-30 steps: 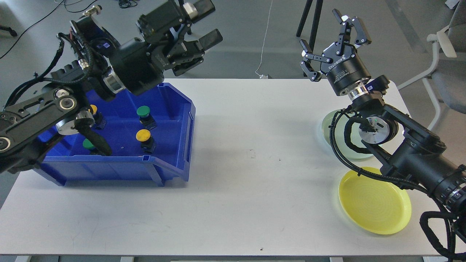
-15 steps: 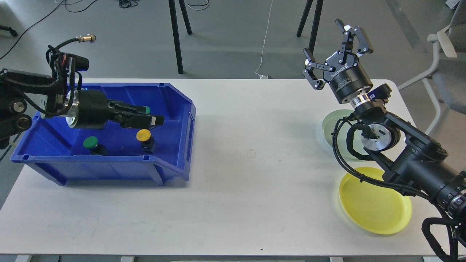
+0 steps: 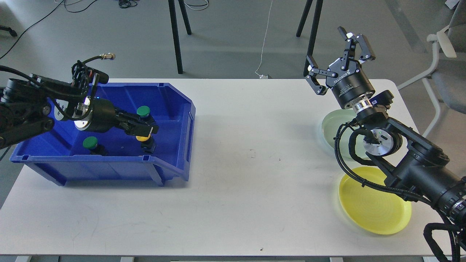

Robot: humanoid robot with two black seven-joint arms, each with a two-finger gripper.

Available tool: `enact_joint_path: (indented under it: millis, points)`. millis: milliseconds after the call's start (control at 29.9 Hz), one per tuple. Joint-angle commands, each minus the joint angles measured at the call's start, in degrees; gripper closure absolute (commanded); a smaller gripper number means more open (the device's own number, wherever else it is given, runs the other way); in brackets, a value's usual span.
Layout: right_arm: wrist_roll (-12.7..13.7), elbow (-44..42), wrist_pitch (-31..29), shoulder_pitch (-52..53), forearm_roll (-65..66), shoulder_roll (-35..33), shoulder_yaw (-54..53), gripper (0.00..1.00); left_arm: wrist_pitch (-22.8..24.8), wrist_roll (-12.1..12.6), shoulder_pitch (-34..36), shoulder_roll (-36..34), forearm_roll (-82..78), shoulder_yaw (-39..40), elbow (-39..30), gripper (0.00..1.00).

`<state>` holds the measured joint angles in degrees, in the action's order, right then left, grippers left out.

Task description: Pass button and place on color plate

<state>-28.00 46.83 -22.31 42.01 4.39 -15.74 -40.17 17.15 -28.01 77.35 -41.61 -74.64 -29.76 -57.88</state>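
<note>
head view: the left end effector (image 3: 147, 129) reaches into the blue bin (image 3: 182, 120) near the bench's (image 3: 236, 182) left edge, its tips right over the yellow button (image 3: 143, 138); whether its fingers are clenched on the cap or just touching it i cannot tell. two green buttons lie in the same bin, one (image 3: 143, 111) just behind the end effector toward the far edge, one (image 3: 90, 142) toward the bin's left side. the right end effector (image 3: 340, 54) hangs released above the bench's far right corner, fingers spread wide, gripping nothing. near the right edge a pale green plate (image 3: 329, 127) sits partly behind the right arm, and a yellow plate (image 3: 375, 207) lies closer to the near right corner
</note>
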Motion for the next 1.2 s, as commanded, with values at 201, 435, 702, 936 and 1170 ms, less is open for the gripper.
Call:
enact_joint_path:
  millis: [201, 435, 702, 936, 1170]
  points:
    - [0.0, 0.0, 0.0, -0.2, 0.0, 0.0, -0.1, 0.01, -0.4, 0.0, -2.5, 0.4, 0.1, -0.1, 1.7, 0.13]
    - [0.0, 0.0, 0.0, -0.2, 0.0, 0.0, -0.1, 0.01, -1.4, 0.0, -3.3, 0.4, 0.1, 0.1, 1.9, 0.13]
    - [0.0, 0.0, 0.0, -0.6, 0.0, 0.0, -0.1, 0.01, -1.4, 0.0, -4.6, 3.1, 0.2, 0.4, 3.0, 0.13]
    - [0.0, 0.0, -0.1, -0.9, 0.0, 0.0, -0.1, 0.01, -1.4, 0.0, -4.9, 3.7, 0.2, 0.4, 3.9, 0.15]
    - [0.0, 0.0, -0.1, -1.1, 0.0, 0.0, -0.2, 0.01, -1.4, 0.0, -5.5, 3.8, 0.2, 0.4, 5.1, 0.18]
